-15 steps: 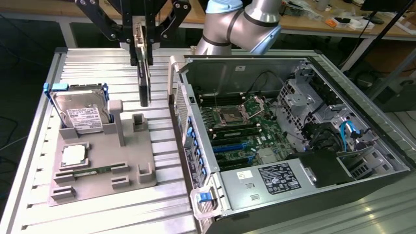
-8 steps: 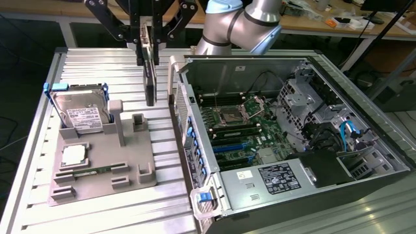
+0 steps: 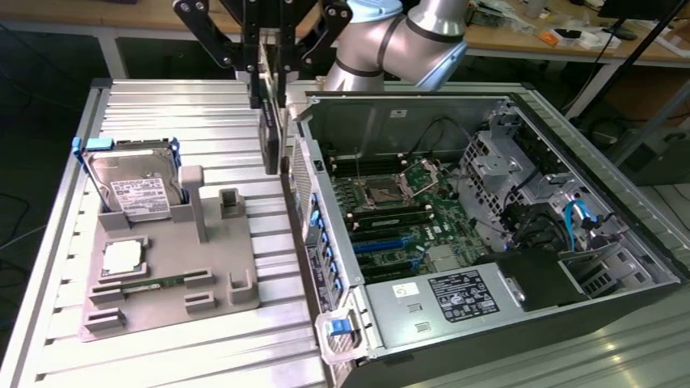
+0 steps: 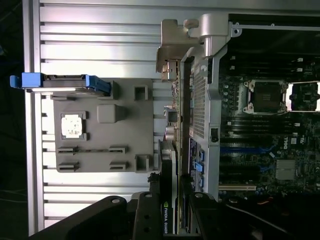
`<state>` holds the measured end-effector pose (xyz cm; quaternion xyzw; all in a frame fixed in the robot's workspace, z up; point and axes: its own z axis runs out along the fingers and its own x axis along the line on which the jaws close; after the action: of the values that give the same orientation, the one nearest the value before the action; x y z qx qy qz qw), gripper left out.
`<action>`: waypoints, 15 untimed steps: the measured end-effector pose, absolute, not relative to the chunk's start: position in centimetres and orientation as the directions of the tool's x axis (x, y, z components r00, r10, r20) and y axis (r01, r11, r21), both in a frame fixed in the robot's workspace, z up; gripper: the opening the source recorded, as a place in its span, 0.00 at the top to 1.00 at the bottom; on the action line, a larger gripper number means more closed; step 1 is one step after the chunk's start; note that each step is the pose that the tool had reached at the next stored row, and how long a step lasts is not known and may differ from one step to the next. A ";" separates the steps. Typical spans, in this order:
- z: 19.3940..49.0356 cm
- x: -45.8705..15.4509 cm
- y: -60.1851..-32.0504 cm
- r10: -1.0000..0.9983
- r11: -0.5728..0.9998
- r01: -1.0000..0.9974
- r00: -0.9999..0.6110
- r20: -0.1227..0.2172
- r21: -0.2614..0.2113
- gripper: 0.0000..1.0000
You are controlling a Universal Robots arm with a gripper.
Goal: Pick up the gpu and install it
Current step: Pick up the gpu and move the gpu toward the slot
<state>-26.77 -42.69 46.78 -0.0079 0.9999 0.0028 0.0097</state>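
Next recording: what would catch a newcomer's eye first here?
The open computer case lies on the exterior view's right with its motherboard bared. Beside its edge, the pincer holds the gpu on edge, hanging between the case and the grey fixture, which carries a hard drive on the exterior view's left.

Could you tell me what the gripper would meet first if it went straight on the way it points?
Probably the table just outside the computer case, touched first by the graphics card the gripper holds; the case's wall is close, so I'm unsure.
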 end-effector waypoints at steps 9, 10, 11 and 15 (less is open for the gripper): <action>46.8 -24.8 -42.7 -0.016 1.000 -0.016 -1.000 -0.019 0.005 0.73; 46.8 -24.6 -42.7 -0.016 1.000 -0.016 -1.000 -0.019 0.005 0.73; 46.8 -24.4 -42.7 -0.016 1.000 -0.016 -1.000 -0.019 0.005 0.73; 46.8 -23.6 -42.7 -0.016 1.000 -0.016 -1.000 -0.019 0.005 0.73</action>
<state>-23.64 -42.69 46.78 -0.0078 0.9999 0.0028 0.0097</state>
